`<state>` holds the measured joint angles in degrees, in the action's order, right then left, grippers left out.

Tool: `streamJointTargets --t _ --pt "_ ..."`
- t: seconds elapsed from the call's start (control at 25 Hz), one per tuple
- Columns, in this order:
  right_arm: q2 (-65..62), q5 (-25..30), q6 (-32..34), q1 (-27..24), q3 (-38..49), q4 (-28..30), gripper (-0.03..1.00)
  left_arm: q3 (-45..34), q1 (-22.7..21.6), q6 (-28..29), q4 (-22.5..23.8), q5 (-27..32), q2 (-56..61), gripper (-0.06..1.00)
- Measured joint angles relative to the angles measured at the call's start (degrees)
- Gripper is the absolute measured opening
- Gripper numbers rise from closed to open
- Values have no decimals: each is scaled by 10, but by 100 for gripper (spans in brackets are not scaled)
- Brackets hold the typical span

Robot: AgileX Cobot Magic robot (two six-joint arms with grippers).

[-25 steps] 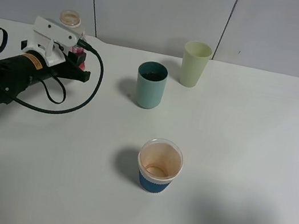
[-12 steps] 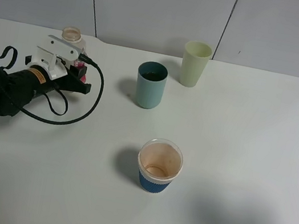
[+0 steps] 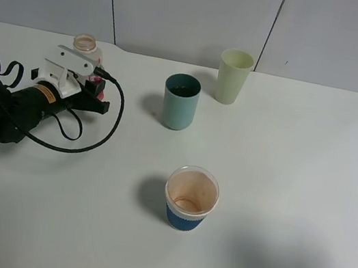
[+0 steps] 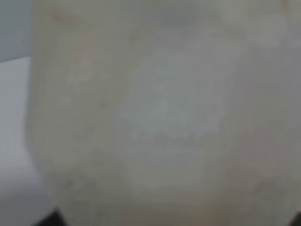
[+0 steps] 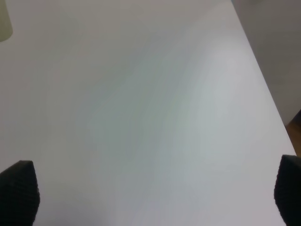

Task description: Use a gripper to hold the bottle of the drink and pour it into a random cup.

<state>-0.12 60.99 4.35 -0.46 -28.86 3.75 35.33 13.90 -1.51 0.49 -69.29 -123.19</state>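
My left gripper (image 3: 93, 88) has its jaws around the small bottle (image 3: 85, 46), which stands up tall at ten o'clock on the surface (image 3: 279, 193), but I cannot tell if they squeeze it yet, and the teal cup (image 3: 180, 102) waits toward twelve o'clock.

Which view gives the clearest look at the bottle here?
The exterior high view: the bottle shows its open neck and a bit of pink label behind the left tool. The left wrist view is filled by a blurred pale surface, probably the bottle up close. The right wrist view shows mostly table.
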Motion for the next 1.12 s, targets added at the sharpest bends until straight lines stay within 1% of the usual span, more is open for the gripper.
streamJointTargets --t 0.04,0.08,0.12,0.16,0.24,0.44,0.6,1.12 --pt "0 0 0 0 0 0 100 0 0 15 -5 0 0 55" --pt "0 0 0 0 0 0 100 0 0 44 -5 0 0 65" --pt "0 0 0 0 0 0 100 0 0 74 -14 0 0 73" --pt "0 0 0 0 0 0 100 -1 0 96 -22 0 1 79" --pt "0 0 0 0 0 0 100 -4 0 130 -30 0 7 85" --pt "0 0 0 0 0 0 100 -8 0 137 -35 0 35 87" --pt "0 0 0 0 0 0 100 -32 0 137 -44 0 72 87" --pt "0 0 0 0 0 0 100 -106 0 137 -64 0 265 87"
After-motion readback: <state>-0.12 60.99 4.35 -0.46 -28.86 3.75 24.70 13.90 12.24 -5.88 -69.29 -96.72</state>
